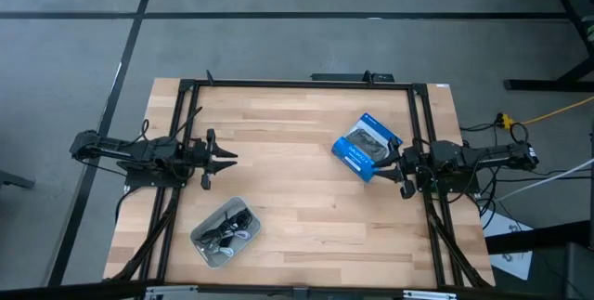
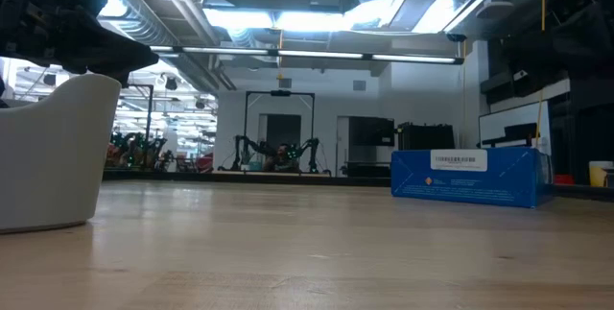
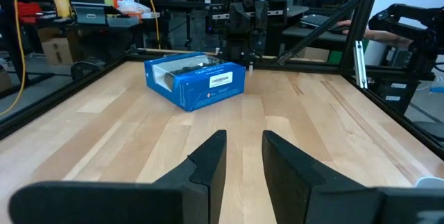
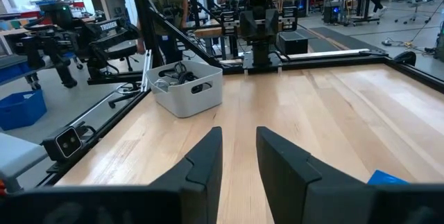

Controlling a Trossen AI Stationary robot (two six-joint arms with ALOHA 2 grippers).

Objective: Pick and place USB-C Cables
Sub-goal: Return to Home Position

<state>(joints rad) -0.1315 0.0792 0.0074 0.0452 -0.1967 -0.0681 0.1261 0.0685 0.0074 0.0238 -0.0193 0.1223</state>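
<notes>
USB-C Cables [image 1: 227, 230] lie in the white bin [image 1: 197, 238], near left.
Left gripper [image 1: 230, 159] and right gripper [image 1: 390, 168] hover well apart, fingers parted, empty.

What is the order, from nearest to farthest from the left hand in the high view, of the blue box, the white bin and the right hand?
1. The white bin, holding the USB-C Cables, on the left side, close to the left hand.
2. The blue box, far across on the right side.
3. The right hand, just beyond the box, at the right edge.
</notes>
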